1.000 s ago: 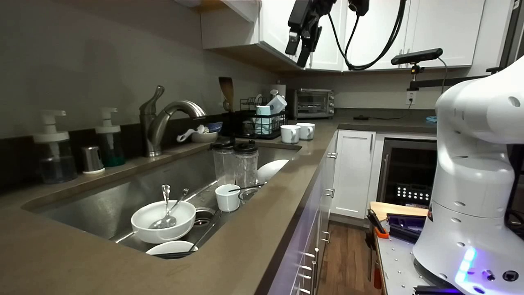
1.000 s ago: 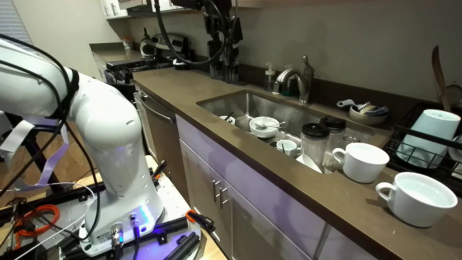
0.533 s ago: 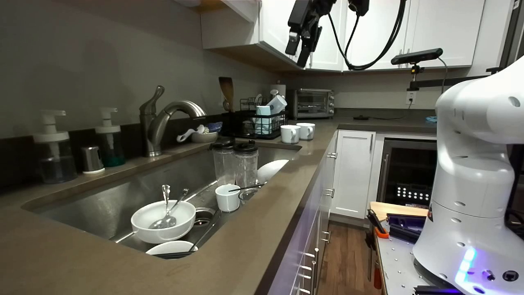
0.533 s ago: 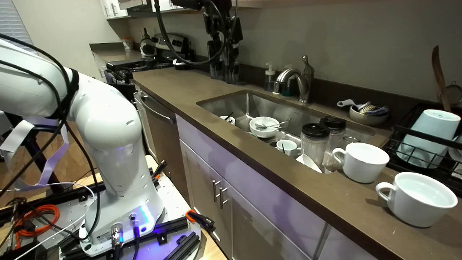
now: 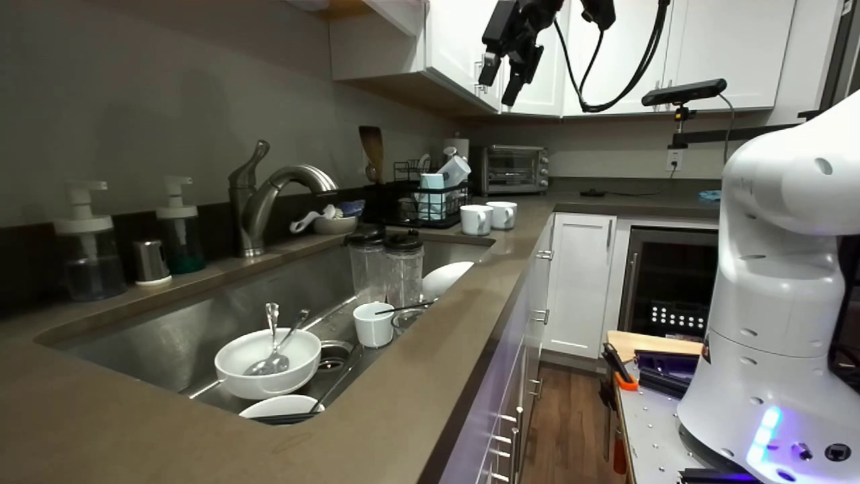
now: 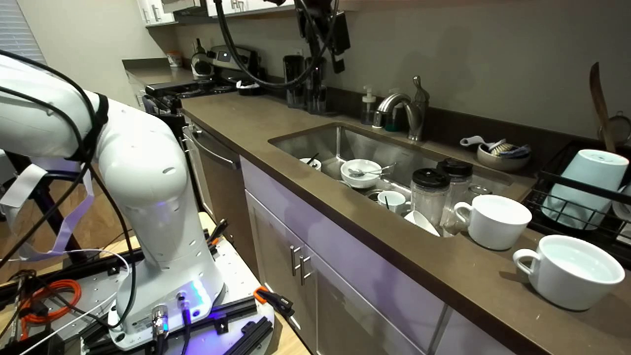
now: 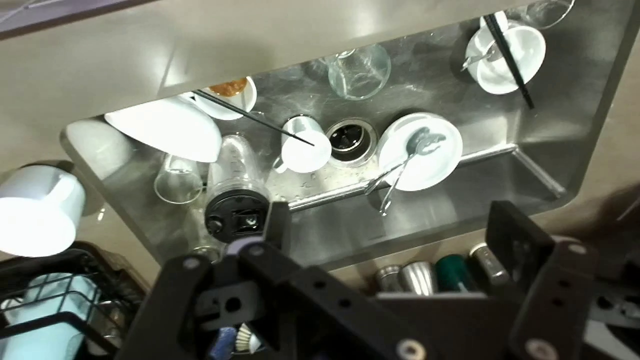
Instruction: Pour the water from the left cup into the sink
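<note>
Swung slightly along the counter [image 5: 403,396] from its earlier pose, the white arm [image 6: 153,192] reaches above the sink [image 5: 181,356], a dish rack [image 6: 554,178] just past it. Its gripper [image 7: 392,222] gapes, empty, seemingly ready to grasp. Lidded bottles [image 6: 430,201] may obstruct the way to the left cup [image 6: 498,224], upright beside the sink, presumably for a short pour; a second cup [image 6: 567,282] stands near.
</note>
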You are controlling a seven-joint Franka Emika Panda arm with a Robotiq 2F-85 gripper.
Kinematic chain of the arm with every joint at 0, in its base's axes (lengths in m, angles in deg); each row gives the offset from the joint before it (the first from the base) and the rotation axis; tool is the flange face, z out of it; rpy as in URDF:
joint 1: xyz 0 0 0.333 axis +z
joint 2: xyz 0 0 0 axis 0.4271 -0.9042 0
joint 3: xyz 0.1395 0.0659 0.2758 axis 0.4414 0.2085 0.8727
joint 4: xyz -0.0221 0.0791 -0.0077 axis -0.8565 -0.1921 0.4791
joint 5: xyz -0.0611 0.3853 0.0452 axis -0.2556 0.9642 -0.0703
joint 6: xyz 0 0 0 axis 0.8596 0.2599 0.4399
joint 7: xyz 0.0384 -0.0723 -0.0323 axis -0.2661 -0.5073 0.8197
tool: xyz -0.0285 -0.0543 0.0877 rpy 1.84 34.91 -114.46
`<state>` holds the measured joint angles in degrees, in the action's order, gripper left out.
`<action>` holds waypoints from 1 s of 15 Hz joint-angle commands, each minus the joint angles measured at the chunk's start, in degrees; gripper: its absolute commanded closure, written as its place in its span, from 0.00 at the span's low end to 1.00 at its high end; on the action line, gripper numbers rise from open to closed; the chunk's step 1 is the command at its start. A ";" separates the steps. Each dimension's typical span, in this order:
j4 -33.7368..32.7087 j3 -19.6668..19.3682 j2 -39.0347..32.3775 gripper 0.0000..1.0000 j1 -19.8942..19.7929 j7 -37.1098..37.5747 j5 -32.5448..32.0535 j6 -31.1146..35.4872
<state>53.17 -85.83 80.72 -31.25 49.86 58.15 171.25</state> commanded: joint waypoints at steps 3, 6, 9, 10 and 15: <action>-2.80 -2.50 -2.67 0.00 -7.61 3.56 -2.84 -0.04; -3.13 -2.47 -4.62 0.00 -10.63 5.39 -5.56 1.08; -3.46 -1.81 -7.49 0.00 -13.54 8.38 -9.97 2.52; -3.71 -1.80 -8.63 0.00 -14.34 9.43 -11.27 2.87; -5.41 -2.58 -14.15 0.00 -16.77 13.90 -13.96 2.69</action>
<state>50.42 -88.78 71.05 -46.27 60.54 45.80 174.18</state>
